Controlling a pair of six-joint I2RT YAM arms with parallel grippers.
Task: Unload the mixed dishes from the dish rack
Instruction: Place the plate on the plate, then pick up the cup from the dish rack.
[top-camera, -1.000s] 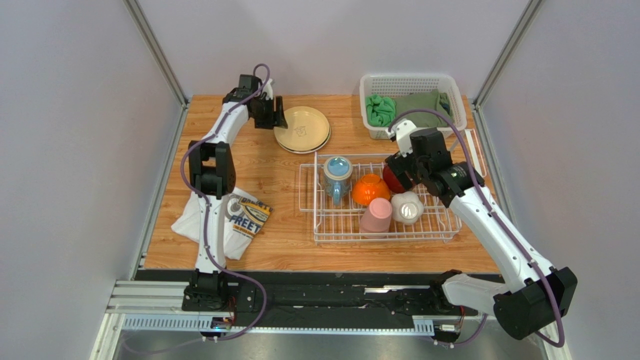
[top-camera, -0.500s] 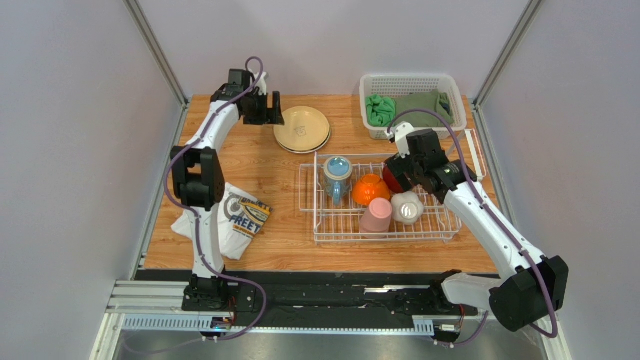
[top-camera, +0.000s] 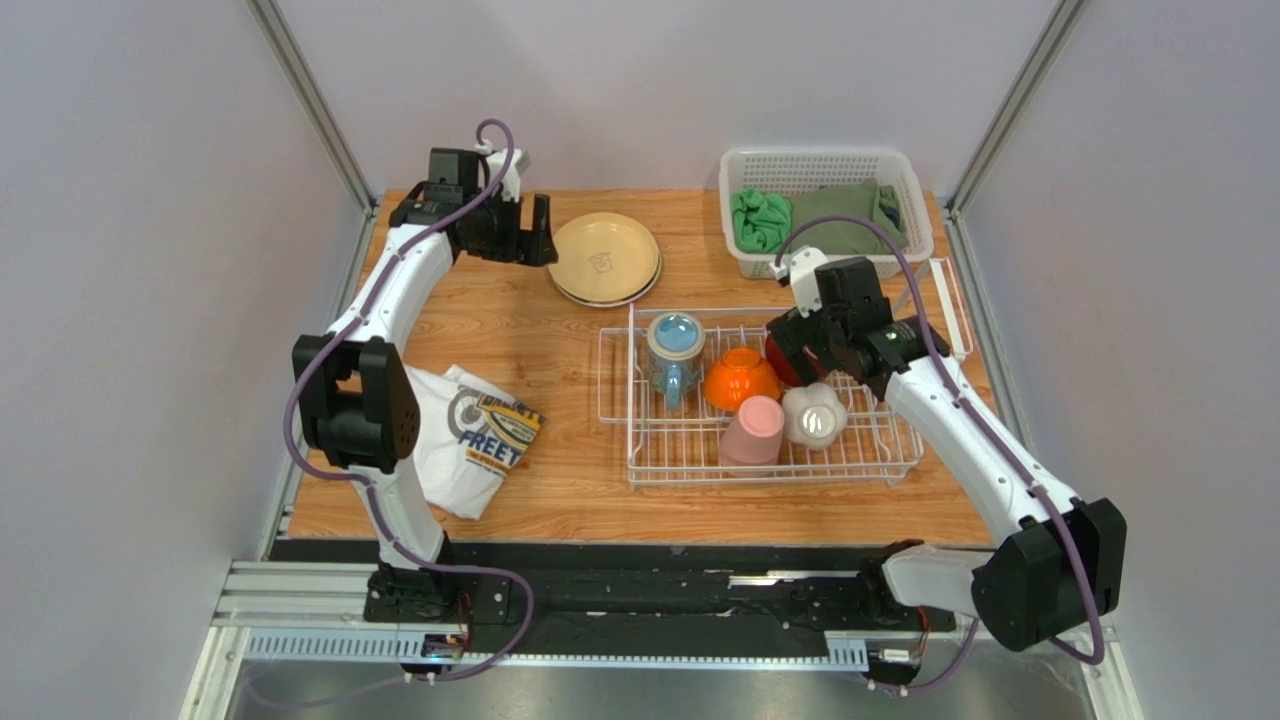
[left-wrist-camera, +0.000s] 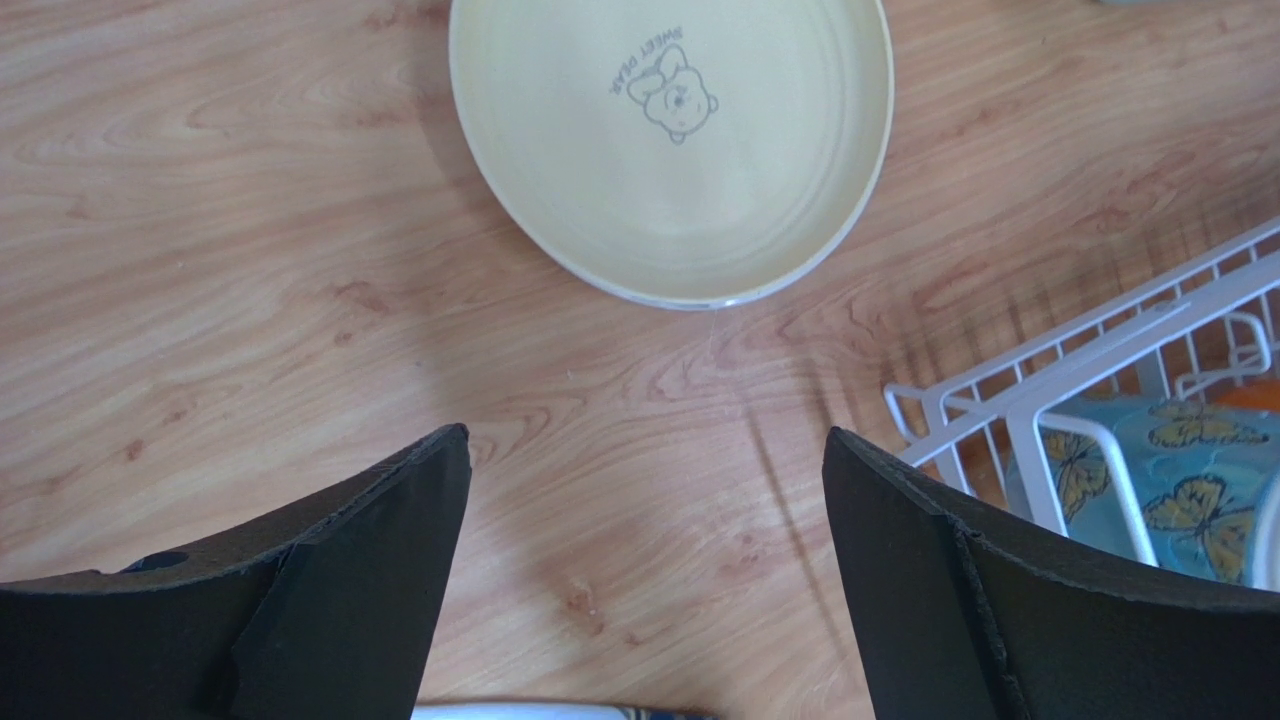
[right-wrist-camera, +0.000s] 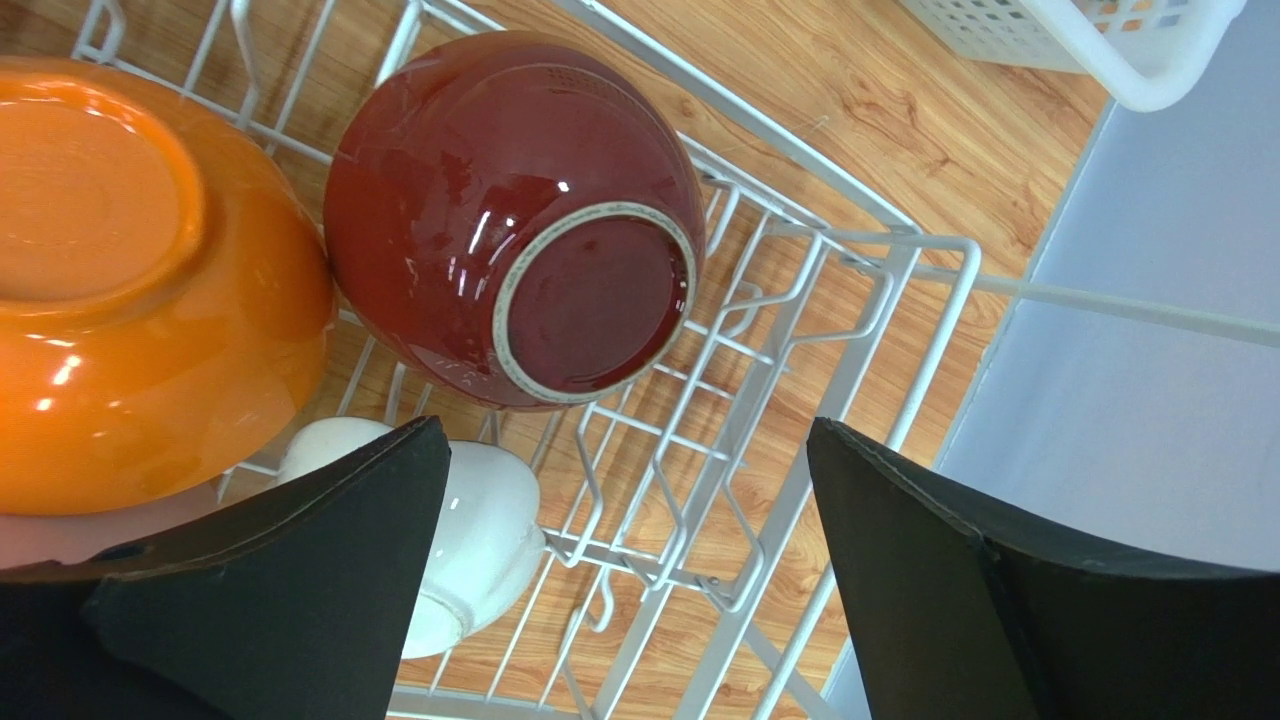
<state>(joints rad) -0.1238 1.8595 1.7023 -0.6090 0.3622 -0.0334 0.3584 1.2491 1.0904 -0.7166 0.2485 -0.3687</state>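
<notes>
At centre right of the overhead frame, one white wire dish rack (top-camera: 676, 453) holds five pieces: one light-blue mug (top-camera: 675, 342), one orange bowl (top-camera: 738, 378), one dark red bowl (right-wrist-camera: 511, 218), one pink cup (top-camera: 751, 431) and one small white bowl (top-camera: 815, 416). A stack of tan plates (top-camera: 604, 257) – count unclear – sits outside the rack at upper centre. Both grippers gape wide and empty: the left gripper (top-camera: 534, 233) just left of the plates, the right gripper (right-wrist-camera: 624, 435) above the dark red bowl. At upper right, a white basket (top-camera: 819, 159) holds two green cloths (top-camera: 760, 219). One printed T-shirt (top-camera: 466, 435) lies at lower left.
</notes>
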